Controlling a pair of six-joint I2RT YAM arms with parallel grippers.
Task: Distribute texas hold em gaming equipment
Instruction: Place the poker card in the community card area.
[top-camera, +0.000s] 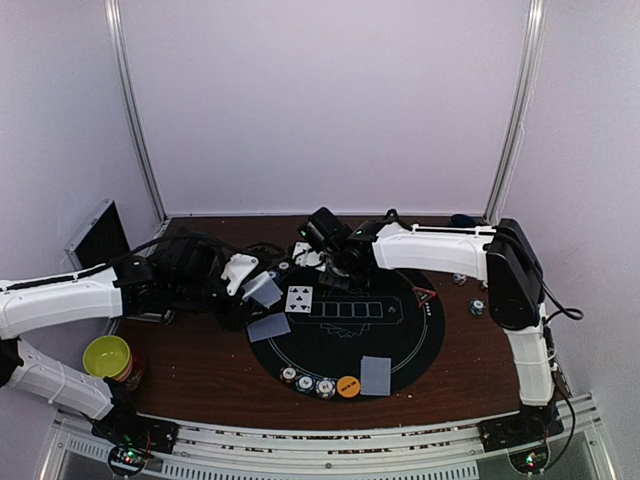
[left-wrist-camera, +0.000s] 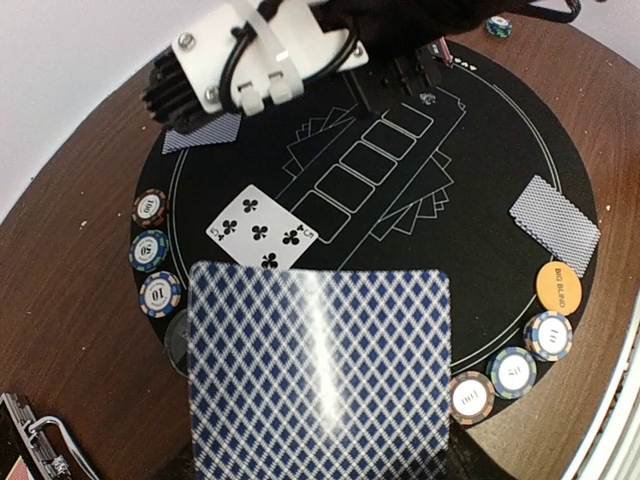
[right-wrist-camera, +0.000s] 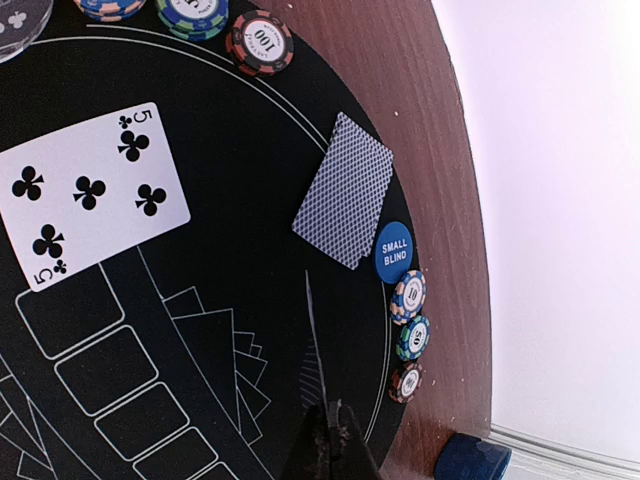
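Card aloft: left gripper (top-camera: 256, 286), nearly closed, pinches a blue diamond-backed playing card (left-wrist-camera: 320, 370) over the round black mat's (top-camera: 405, 340) left edge; right gripper (right-wrist-camera: 328, 420) fully closed. Best lowered flat, clear of the white five of clubs (left-wrist-camera: 262, 232).

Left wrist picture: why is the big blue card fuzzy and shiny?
Left wrist view: the card sits close to the lens, so it blurs, with a pale glare streak down its middle; the five of clubs behind is sharp.
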